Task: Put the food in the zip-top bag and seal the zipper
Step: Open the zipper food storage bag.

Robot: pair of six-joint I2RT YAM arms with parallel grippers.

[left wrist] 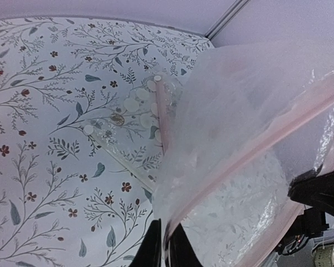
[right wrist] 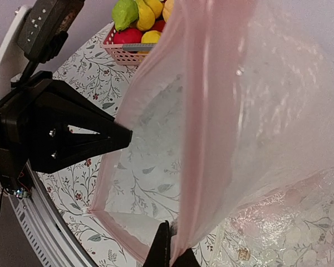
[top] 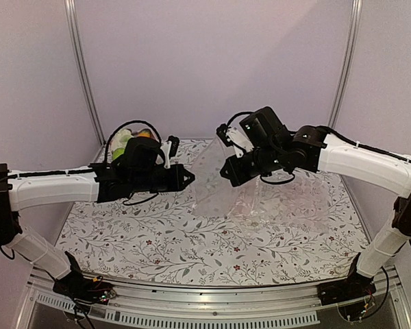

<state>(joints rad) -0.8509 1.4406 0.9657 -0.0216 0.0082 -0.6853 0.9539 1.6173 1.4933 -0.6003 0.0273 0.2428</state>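
The clear zip-top bag [top: 209,179] hangs above the table between my two grippers, its mouth pulled open. My left gripper [top: 190,178] is shut on one side of the rim [left wrist: 167,247]. The pale pink zipper [left wrist: 256,147] runs up and to the right from that grip. On the opposite side of the rim, my right gripper [right wrist: 171,257] is shut on the zipper strip [right wrist: 203,139]. The food [right wrist: 134,19], green, yellow and red toy pieces, lies in a pink basket [right wrist: 128,53] at the back left, behind my left arm. No food shows inside the bag [right wrist: 250,111].
A second, more crinkled clear bag [left wrist: 136,114] with its own pink strip lies flat on the flowered tablecloth [top: 157,240] beneath and to the right of the held bag. Purple walls close the back and sides.
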